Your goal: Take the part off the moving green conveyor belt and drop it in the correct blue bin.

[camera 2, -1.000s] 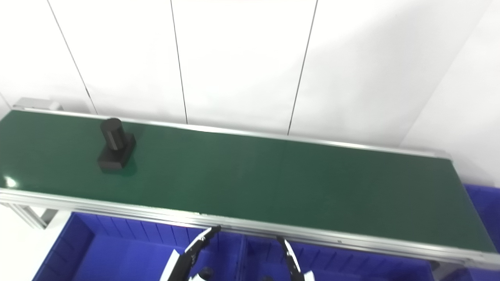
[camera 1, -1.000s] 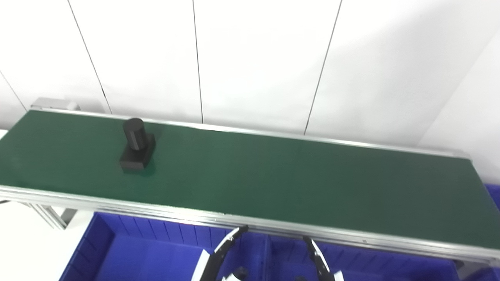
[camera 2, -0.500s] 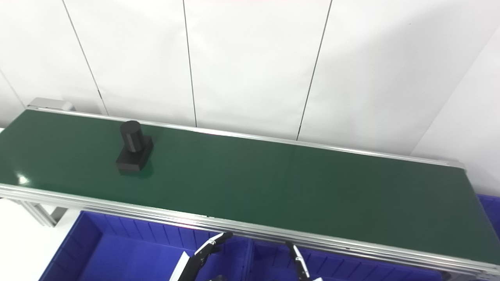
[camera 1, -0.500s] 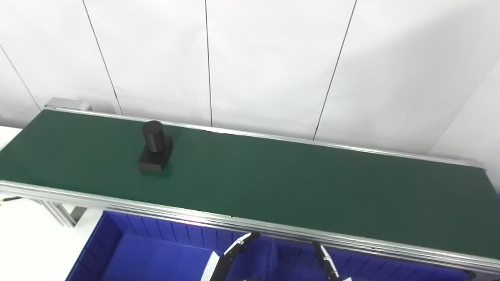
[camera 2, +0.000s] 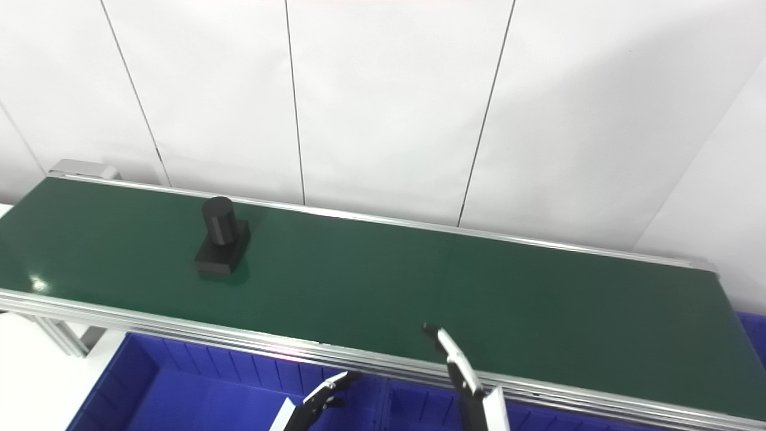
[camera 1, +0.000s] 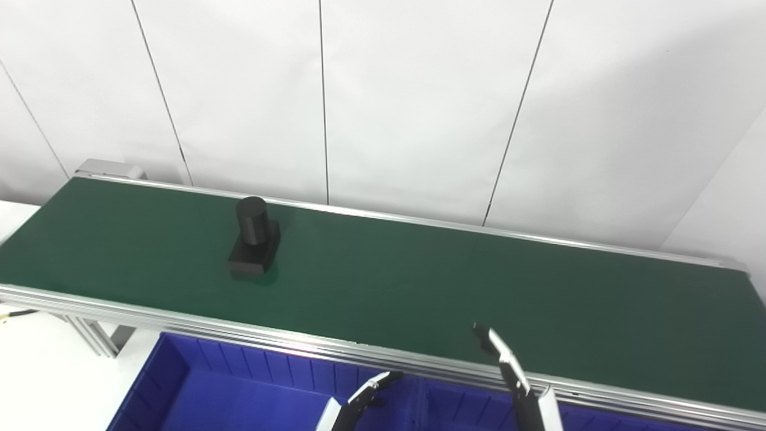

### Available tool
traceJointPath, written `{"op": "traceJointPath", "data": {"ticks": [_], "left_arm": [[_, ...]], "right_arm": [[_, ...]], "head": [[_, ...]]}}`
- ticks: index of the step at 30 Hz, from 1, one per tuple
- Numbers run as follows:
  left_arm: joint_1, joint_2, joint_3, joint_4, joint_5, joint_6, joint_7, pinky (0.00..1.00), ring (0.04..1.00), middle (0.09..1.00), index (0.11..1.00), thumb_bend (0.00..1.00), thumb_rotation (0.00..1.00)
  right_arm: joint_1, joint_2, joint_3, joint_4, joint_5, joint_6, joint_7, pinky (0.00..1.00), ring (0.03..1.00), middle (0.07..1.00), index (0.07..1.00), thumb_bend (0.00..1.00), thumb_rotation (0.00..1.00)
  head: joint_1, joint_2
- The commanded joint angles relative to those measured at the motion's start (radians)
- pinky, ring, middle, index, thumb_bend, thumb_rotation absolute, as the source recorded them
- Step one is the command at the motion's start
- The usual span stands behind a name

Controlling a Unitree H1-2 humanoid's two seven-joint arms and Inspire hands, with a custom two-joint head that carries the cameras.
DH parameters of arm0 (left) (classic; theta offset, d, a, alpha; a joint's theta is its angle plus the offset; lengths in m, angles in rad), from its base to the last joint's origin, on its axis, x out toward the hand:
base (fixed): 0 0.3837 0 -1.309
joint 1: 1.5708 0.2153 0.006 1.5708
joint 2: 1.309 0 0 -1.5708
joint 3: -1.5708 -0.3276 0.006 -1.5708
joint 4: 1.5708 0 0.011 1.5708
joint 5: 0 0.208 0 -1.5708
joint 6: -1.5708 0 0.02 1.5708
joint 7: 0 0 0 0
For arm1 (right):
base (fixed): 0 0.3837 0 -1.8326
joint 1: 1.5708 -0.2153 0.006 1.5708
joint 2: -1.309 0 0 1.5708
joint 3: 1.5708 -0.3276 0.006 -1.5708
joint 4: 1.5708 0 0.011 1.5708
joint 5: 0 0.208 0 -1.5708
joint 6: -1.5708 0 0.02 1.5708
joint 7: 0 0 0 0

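Right hand (camera 1: pixel 514 377) shows only as one slim finger plus a bit of white casing, poking up over the belt's near rail toward the right-of-middle stretch. Fingers apart or together: can't tell, too little in frame. It holds nothing that I can see. Left hand (camera 1: pixel 359 402) sits lower, below the near rail over the blue bin (camera 1: pixel 239 395); again only a fingertip or two visible, but its fingers are apart.

Part (camera 1: pixel 254 242) is black: a round cylinder standing upright on a flat rectangular base. It sits on the green conveyor belt (camera 1: pixel 419 281) toward the left end, about midway between the far rail and the near one, well apart from both hands.

Risks, as I judge them:
- Belt is moving per the task, so timing matters; reach late or early and the hand closes on air, or knocks the part.
- Cylinder is tall vs. its base, so a sideways bump from a finger could tip it over or shove it toward the far rail.
- Part is about midway between the rails, so a reach partway across the belt; wrist or casing may drag on the near rail.

Orientation: long axis is the cylinder's, vertical, pointing up. Base's longer side runs roughly across the belt, near-to-far, skewed a little.
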Motion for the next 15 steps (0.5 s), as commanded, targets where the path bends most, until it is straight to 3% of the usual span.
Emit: {"op": "traceJointPath", "data": {"ticks": [1, 9, 15], "left_arm": [[-0.02, -0.005, 0.0, -0.009, -0.006, -0.036, 0.007, 0.78, 0.873, 0.89, 0.838, 0.89, 0.89], [-0.041, -0.004, -0.019, 0.02, 0.013, -0.036, 0.044, 0.77, 0.862, 0.882, 0.832, 0.88, 0.89], [-0.048, -0.008, -0.026, 0.027, -0.001, -0.036, 0.044, 0.76, 0.865, 0.882, 0.823, 0.91, 0.88]], "right_arm": [[-0.053, -0.004, -0.025, -0.028, 0.02, -0.034, 0.006, 0.86, 0.88, 0.897, 0.884, 0.8, 0.78], [-0.141, 0.028, -0.061, 0.034, 0.025, -0.034, -0.003, 0.88, 0.884, 0.9, 0.905, 0.73, 0.73], [-0.191, 0.062, -0.098, 0.116, 0.048, -0.034, 0.034, 0.85, 0.867, 0.875, 0.887, 0.75, 0.72]], "head": [[0.001, 0.0], [0.001, -0.019], [0.003, -0.033]]}}
